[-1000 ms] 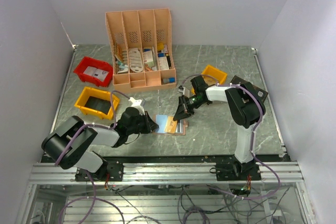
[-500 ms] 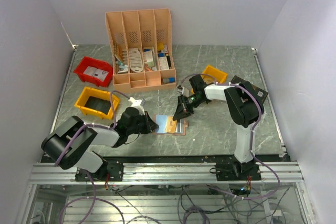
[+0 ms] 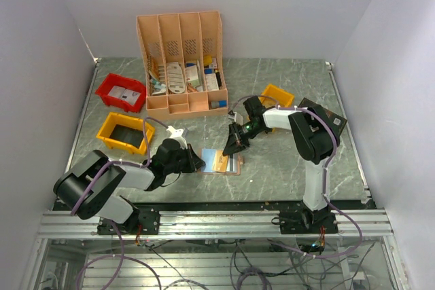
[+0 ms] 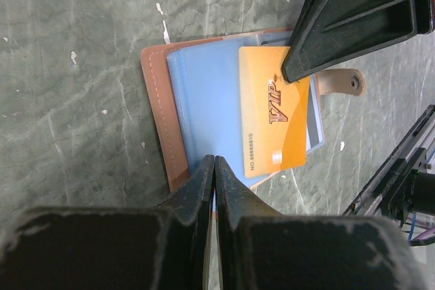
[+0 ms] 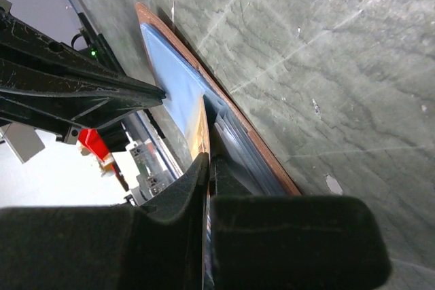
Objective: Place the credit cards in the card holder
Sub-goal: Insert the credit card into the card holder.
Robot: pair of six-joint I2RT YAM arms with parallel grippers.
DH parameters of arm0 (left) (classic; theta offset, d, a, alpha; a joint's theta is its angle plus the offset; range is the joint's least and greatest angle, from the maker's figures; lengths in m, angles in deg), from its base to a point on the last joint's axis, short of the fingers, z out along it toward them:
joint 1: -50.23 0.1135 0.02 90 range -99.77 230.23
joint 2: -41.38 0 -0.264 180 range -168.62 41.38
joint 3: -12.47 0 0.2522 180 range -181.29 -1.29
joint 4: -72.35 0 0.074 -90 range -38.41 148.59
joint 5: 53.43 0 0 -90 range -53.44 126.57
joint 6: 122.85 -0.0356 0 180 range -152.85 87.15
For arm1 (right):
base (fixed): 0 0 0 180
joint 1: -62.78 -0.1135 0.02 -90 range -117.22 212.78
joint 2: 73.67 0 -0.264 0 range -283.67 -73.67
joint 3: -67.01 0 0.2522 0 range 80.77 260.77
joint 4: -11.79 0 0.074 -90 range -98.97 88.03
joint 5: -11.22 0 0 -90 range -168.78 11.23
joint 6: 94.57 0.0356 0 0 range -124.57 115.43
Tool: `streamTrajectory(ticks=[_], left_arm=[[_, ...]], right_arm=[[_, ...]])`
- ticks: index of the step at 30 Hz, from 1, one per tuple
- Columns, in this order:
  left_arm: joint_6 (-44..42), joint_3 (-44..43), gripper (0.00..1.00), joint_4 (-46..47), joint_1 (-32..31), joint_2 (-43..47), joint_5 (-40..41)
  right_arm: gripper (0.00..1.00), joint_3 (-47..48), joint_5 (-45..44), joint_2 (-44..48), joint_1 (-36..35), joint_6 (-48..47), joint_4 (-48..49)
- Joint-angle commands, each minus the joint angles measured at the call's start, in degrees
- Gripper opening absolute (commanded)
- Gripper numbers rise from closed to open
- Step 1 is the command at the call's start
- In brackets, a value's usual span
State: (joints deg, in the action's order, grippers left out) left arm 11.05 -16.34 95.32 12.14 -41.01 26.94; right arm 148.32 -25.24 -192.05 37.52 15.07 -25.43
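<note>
**Orange credit card [image 4: 275, 127] gripped over the open card holder [image 4: 160, 120], near the middle of the table [image 3: 285, 168].**

Nearest, the left gripper [image 4: 215, 161] reaches in from the left. Its fingers are pressed together and the tips rest on the holder's left edge, by the pale blue pocket panel [image 4: 204, 93]; whether a layer is pinched cannot be told. The holder lies open and flat, a tan border showing beside the blue. The card, printed "VIP", lies over its right part. The right gripper [image 5: 207, 161] comes in from the far right, jaws clamped on the card's edge. Farther left sit a yellow bin [image 3: 124, 134] and a red bin [image 3: 121, 92], and the peach desk organiser [image 3: 180, 59] stands at the far side.
</note>
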Motion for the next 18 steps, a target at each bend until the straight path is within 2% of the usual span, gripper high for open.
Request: streamTrajectory(ticks=[1, 12, 18], left_arm=[[-1.3, -0.6, 0.13, 0.2, 0.3, 0.7, 0.8], [-1.5, -1.6, 0.13, 0.0, 0.4, 1.3, 0.0], [-2.3, -3.8, 0.17, -0.1, -0.9, 3.3, -2.8]], right_arm=[[0.00, 0.5, -4.1, -2.6, -0.7, -1.8, -0.3], [0.03, 1.1, -2.9, -3.8, -1.1, -1.2, 0.6], [0.05, 1.4, -1.9, -4.8, -1.2, -1.1, 1.0]])
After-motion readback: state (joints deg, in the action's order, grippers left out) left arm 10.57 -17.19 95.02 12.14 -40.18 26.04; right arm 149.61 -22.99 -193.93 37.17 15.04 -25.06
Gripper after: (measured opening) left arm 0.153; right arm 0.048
